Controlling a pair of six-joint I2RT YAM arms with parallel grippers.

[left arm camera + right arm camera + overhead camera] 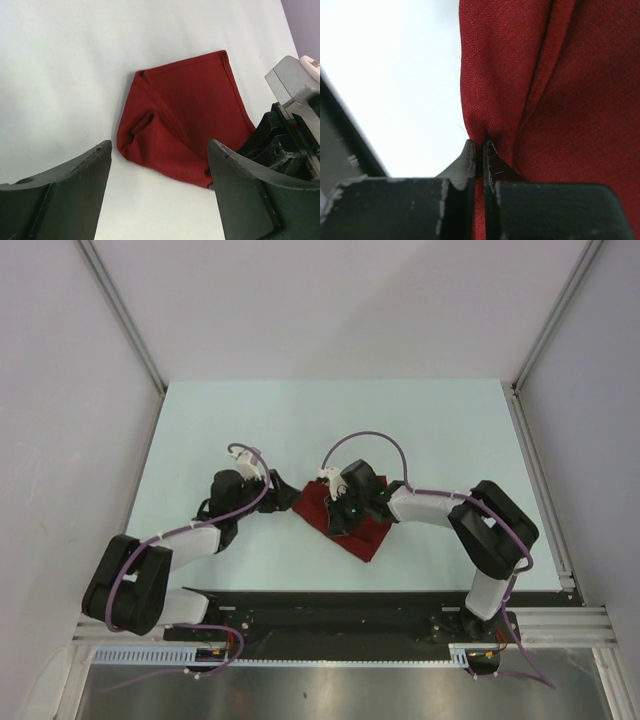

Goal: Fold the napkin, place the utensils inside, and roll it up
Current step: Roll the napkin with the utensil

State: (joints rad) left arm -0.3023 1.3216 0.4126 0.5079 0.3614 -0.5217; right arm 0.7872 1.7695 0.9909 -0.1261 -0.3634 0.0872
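napkin: looking soft, light, floppy | right tool: pinching a napkin fold | left tool: sitting spread beside napkin, holding nothing | best hold: pinching an edge or corner

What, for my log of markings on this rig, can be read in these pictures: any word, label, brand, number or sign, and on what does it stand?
No text can be read in any view.
The napkin is plain red cloth, no tag or print showing.
The table bears no marking.
The left gripper and right gripper show no label.
Small coloured specks on the front rail are too small to read.
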